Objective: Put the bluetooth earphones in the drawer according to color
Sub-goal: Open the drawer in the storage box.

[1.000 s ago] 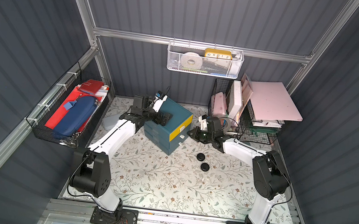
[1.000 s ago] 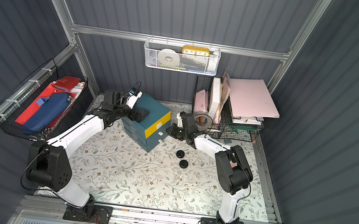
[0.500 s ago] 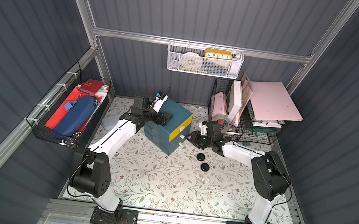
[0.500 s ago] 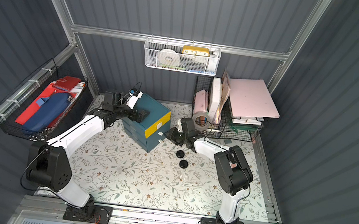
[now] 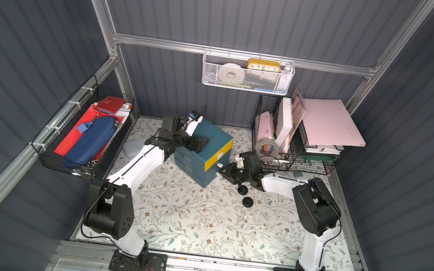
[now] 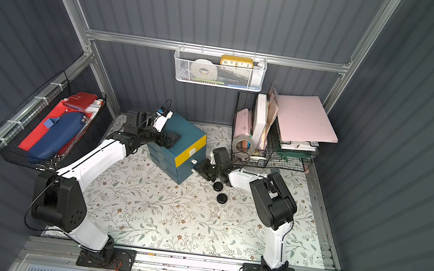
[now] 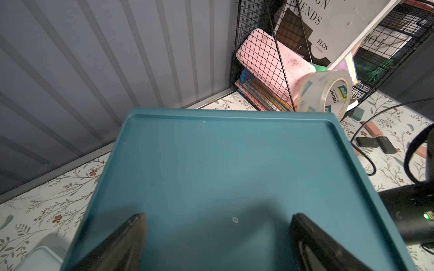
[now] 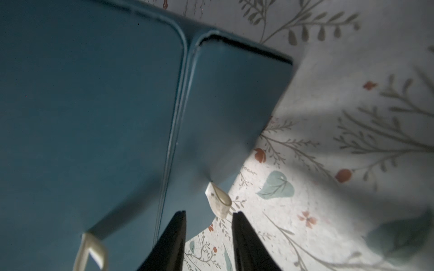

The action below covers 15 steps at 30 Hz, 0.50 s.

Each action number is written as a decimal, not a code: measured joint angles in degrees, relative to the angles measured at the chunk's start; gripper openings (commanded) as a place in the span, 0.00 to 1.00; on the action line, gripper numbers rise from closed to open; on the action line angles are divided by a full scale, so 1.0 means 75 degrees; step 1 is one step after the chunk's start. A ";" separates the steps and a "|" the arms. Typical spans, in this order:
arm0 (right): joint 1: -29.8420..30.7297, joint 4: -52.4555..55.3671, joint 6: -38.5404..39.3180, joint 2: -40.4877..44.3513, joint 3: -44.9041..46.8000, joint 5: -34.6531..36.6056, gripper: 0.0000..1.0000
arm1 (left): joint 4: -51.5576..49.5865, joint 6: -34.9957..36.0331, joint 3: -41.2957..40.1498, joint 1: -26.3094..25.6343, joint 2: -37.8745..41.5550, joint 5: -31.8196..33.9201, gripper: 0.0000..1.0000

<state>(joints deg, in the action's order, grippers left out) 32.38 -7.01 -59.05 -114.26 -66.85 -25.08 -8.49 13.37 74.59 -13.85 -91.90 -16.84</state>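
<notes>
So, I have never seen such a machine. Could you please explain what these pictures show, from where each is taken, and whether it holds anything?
It is a robot with two white-and-black arms; each ends in a two-fingered pincer. The two wide pictures come from two cameras overhead. The two close pictures come from small cameras on the wrists. On the flowered mat stands a teal drawer cabinet; beside it lie two black earphone cases. The left pincer is open over the cabinet's top. The right pincer is open too, its tips near a white drawer handle. Neither holds anything.
</notes>
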 measured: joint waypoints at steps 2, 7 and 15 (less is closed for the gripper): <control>0.0000 -0.0128 -0.0076 -0.0076 0.0000 0.0006 0.36 | -0.0023 0.0000 0.0000 -0.0006 0.0006 0.0000 1.00; 0.0000 -0.0318 -0.0239 -0.0358 0.0000 0.0009 0.36 | -0.0047 0.0000 -0.0003 -0.0009 0.0017 0.0000 0.99; 0.0000 -0.0568 -0.0417 -0.0484 -0.0003 0.0009 0.35 | -0.0047 0.0003 -0.0003 -0.0009 0.0017 -0.0003 0.99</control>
<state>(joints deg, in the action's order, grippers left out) 32.38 -11.27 -62.17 -117.89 -66.87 -25.02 -8.84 13.39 74.56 -13.91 -91.77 -16.86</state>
